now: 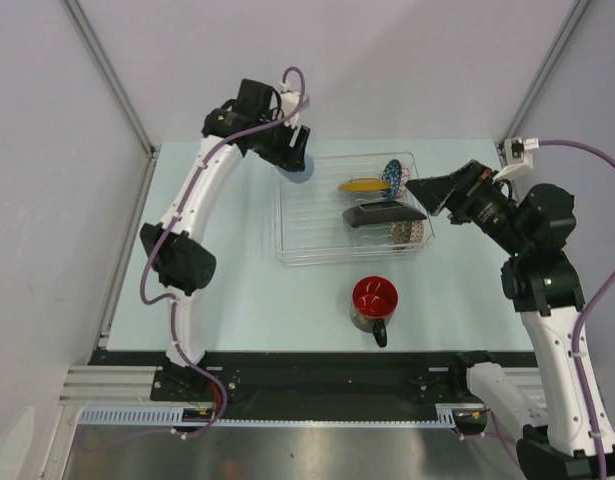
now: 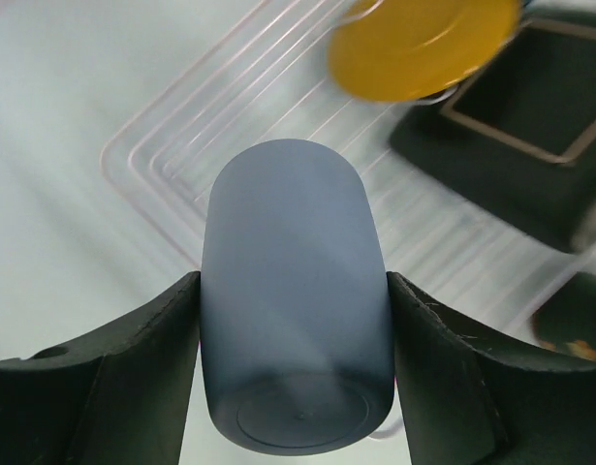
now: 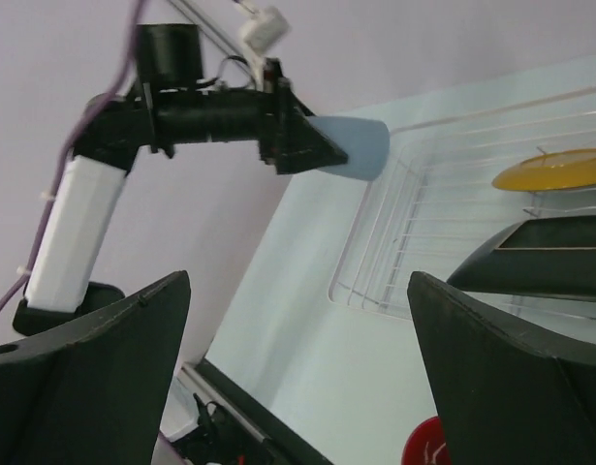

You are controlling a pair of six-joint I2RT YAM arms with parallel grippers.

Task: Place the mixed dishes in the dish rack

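My left gripper point(image 1: 295, 155) is shut on the light blue cup point(image 1: 301, 165), held on its side over the far left corner of the clear dish rack point(image 1: 307, 235). In the left wrist view both fingers press the cup point(image 2: 293, 310) above the rack point(image 2: 181, 136). The rack holds the yellow plate point(image 1: 359, 185), the black square plate point(image 1: 382, 213), the blue-white bowl point(image 1: 392, 175) and the speckled bowl point(image 1: 407, 233). The red-lined mug point(image 1: 374, 300) stands on the table in front of the rack. My right gripper point(image 1: 417, 188) is open and empty above the rack's right end.
The rack's left half shows bare ribs point(image 3: 414, 242). Grey walls close the table at the back and the left. A black rail point(image 1: 317, 360) runs along the near edge by the arm bases.
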